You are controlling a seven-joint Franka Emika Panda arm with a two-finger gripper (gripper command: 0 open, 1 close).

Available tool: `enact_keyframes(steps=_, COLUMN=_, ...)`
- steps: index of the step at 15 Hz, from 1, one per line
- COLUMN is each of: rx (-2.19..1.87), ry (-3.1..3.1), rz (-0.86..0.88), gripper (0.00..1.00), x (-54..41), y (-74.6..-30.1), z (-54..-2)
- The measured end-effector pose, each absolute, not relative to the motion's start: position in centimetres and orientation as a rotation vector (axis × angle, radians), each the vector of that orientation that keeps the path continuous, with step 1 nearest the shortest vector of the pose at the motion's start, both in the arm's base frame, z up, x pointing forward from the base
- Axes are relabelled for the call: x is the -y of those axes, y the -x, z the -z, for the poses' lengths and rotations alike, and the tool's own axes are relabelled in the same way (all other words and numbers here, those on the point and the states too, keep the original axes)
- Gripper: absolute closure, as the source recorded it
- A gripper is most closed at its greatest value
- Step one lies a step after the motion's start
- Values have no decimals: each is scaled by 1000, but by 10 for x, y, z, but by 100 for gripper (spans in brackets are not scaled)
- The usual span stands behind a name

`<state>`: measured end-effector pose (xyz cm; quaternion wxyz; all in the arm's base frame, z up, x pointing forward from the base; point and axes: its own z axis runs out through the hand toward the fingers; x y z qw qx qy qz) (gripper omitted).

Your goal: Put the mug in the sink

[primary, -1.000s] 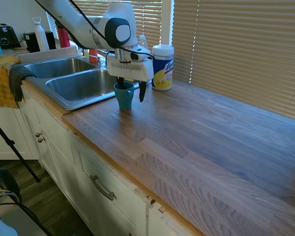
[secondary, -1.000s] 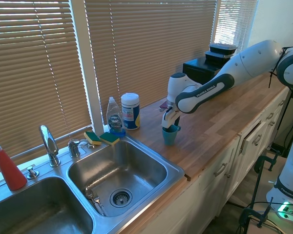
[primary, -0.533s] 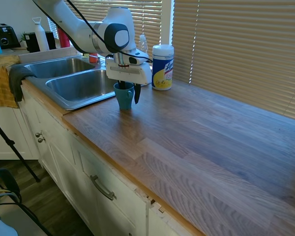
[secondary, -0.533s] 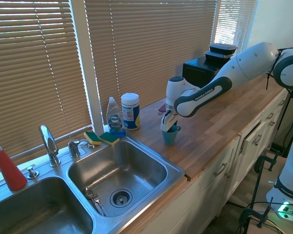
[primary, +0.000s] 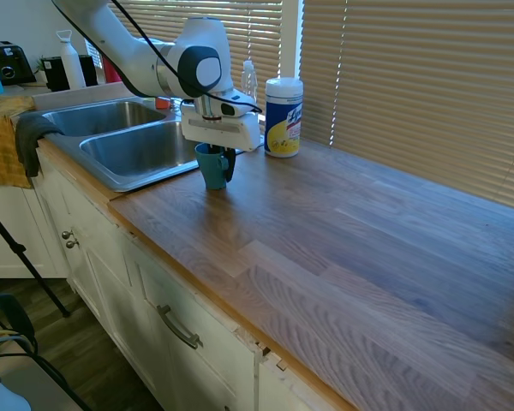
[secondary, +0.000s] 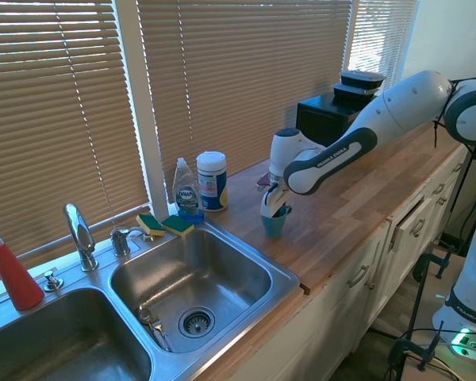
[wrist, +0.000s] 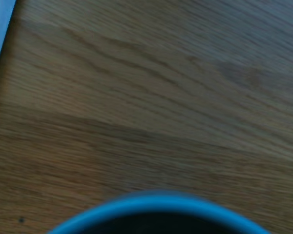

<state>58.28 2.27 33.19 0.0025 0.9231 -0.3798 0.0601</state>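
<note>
The teal-blue mug (primary: 212,169) stands upright on the wooden counter, just right of the sink (primary: 111,175). My gripper (primary: 222,165) hangs straight down over it, one finger inside the cup and the other pressed against its outer right wall, shut on the rim. From the other side, the mug (secondary: 274,224) sits under the gripper (secondary: 277,211), a short way from the sink's near basin (secondary: 246,266). The wrist view shows only the blurred blue rim of the mug (wrist: 156,201) over wood grain.
A white wipes canister (primary: 283,117) stands behind the mug. A dish soap bottle (secondary: 187,190), two sponges (secondary: 165,225) and the chrome faucet (secondary: 79,234) line the sink's back edge. A yellow towel (primary: 4,141) hangs at the far basin.
The outer finger has closed in from well right of the mug to its wall, and the gripper shifted slightly toward the sink. The mug still rests on the counter.
</note>
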Motion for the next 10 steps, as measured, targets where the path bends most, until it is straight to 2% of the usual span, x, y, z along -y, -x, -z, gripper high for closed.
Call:
enact_keyframes(steps=6, rx=1207, ry=-2916, rz=-189, gripper=100, x=-41, y=-573, z=-341)
enact_keyframes(steps=10, rx=1190, ry=-2955, rz=-219, gripper=100, x=-91, y=-553, z=-382)
